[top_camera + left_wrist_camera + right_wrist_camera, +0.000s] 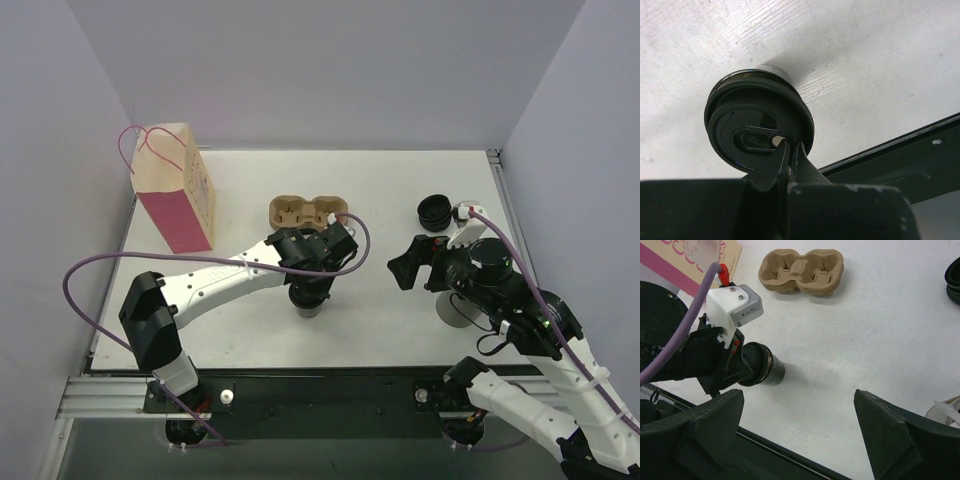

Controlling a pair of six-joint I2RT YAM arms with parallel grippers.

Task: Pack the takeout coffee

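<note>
The left fingers [774, 167], shut tight, rested on the lid [740, 125] of the cup [767, 371] standing on the desk [400, 190] near the tray [305, 211], the right fingers [705, 425] gaping empty; seemingly sealing the lid, then regripping the cup for a well.

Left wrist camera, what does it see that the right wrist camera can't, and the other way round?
Only the left wrist camera shows the top of the lid with its drinking hole, where the shut left tool touches it. Only the right wrist camera shows the brown tray, the pink bag, a stack of black lids at the edge and the open right tool. Both show the black cup, the left tool on it and the white table.
</note>
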